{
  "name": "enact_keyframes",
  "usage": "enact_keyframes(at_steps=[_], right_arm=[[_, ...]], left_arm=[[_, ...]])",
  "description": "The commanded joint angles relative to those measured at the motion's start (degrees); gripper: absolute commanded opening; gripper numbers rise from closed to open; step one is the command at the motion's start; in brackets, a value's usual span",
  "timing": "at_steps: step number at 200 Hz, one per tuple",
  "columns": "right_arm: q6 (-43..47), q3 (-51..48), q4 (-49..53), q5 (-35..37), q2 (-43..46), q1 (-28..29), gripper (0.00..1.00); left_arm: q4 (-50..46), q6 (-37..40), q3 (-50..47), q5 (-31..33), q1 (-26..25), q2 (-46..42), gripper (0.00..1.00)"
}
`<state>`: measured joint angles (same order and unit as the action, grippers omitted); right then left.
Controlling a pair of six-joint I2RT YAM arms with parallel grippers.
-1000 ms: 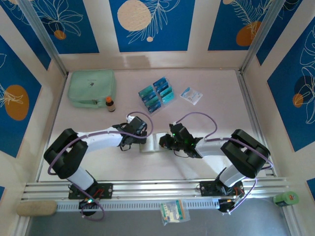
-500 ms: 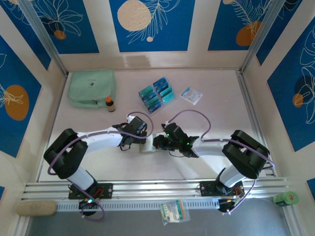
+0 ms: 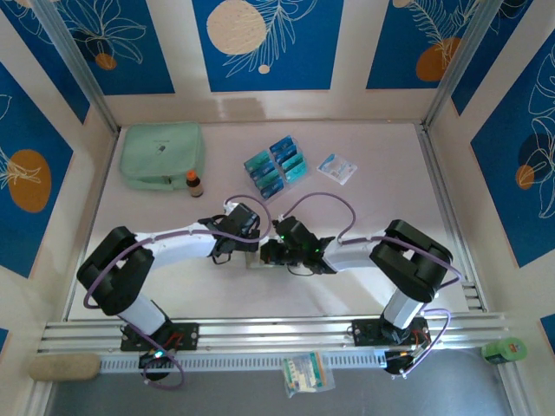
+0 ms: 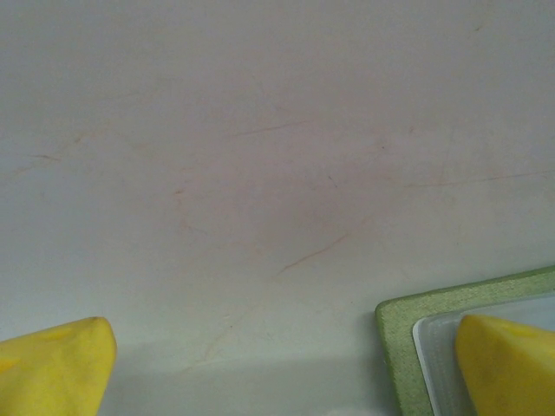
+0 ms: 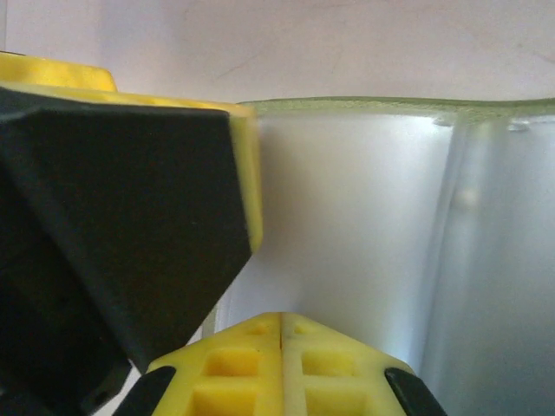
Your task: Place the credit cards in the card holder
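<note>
None of the credit cards (image 3: 276,169) seems loaded yet; they sit at the far middle, well apart from the card holder (image 4: 395,347) lying open on the table (image 3: 364,204). Left tool (image 4: 277,371) gapes wide at its corner; right tool (image 5: 282,351) is closed, empty, above its clear pockets (image 5: 347,225).

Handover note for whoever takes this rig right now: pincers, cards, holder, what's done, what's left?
Left pincer: open, one finger over a corner of the card holder, which lies unfolded.
Right pincer: shut, nothing seen in it, tip over the holder's clear pockets.
Credit cards: grouped farther back, apart from both pincers.
Done: holder opened.
Left: no card seen in it; all to be fetched and inserted.
</note>
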<state>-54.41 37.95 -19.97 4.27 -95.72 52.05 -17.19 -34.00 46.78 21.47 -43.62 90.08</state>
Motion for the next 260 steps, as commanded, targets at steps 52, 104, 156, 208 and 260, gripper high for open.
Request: enact_keyframes(at_steps=[52, 104, 156, 208, 260], right_arm=[[-1.6, -5.8, 1.3, 2.8, 3.6, -3.5, 0.0], [-2.6, -6.5, 0.8, 3.2, 3.8, -3.9, 0.0], [-2.6, -6.7, 1.1, 3.5, 4.7, -4.0, 0.0], [-2.6, -7.1, 1.5, 3.6, 5.5, -4.5, 0.0], [-2.1, -9.4, 3.5, 4.5, 9.6, -7.6, 0.0]], left_arm=[[-1.1, 0.1, 1.2, -0.1, 0.0, -3.5, 1.0], [-0.9, -0.9, 1.6, -2.2, 0.0, -5.2, 1.0], [0.3, -2.9, -0.6, -3.8, -0.1, -4.6, 1.0], [2.4, -4.1, -2.4, -5.1, -0.4, -2.0, 1.0], [3.0, -3.6, -3.6, -4.7, -0.5, 0.0, 1.0]])
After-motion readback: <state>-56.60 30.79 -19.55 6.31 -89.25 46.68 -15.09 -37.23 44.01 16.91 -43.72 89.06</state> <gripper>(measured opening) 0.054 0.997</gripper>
